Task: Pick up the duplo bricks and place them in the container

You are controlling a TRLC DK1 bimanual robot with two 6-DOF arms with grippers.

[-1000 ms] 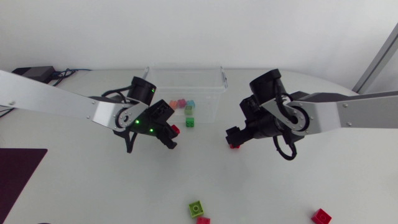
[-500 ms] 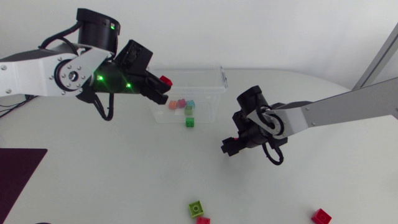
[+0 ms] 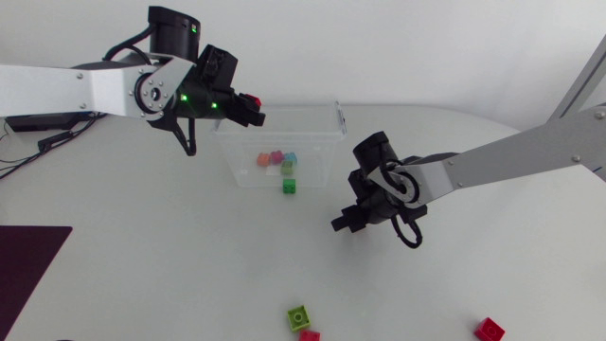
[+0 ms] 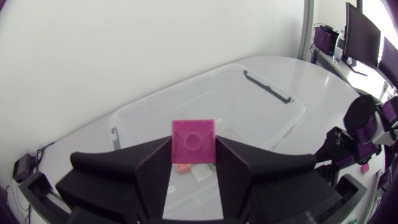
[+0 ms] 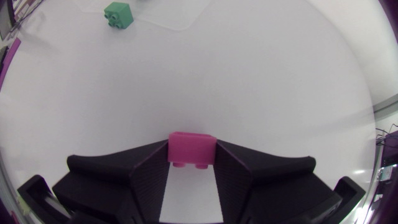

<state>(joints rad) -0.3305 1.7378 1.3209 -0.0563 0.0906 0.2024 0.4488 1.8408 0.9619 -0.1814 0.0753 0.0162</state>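
Note:
My left gripper [image 3: 248,106] hangs above the back-left rim of the clear container [image 3: 327,142], shut on a red-pink brick [image 3: 251,98]. In the left wrist view that brick [image 4: 193,142] sits clamped between the fingers, with the container [image 4: 261,109] below and ahead. My right gripper [image 3: 345,224] is low over the table, right of the container, and its brick is hidden in the head view. The right wrist view shows this gripper [image 5: 191,171] shut on a pink brick [image 5: 191,151]. Several small bricks [image 3: 277,159] lie inside the container.
A green brick [image 3: 289,186] rests at the container's front wall and shows ahead of my right gripper as the green brick [image 5: 118,14]. Near the front edge lie a green brick [image 3: 299,315], a pink brick [image 3: 310,334] and a red brick [image 3: 489,329]. A dark mat [image 3: 28,265] lies front left.
My left arm lifted its brick from the table in front of the container up to the back-left rim. My right gripper shifted slightly left and shut on the brick at the table.

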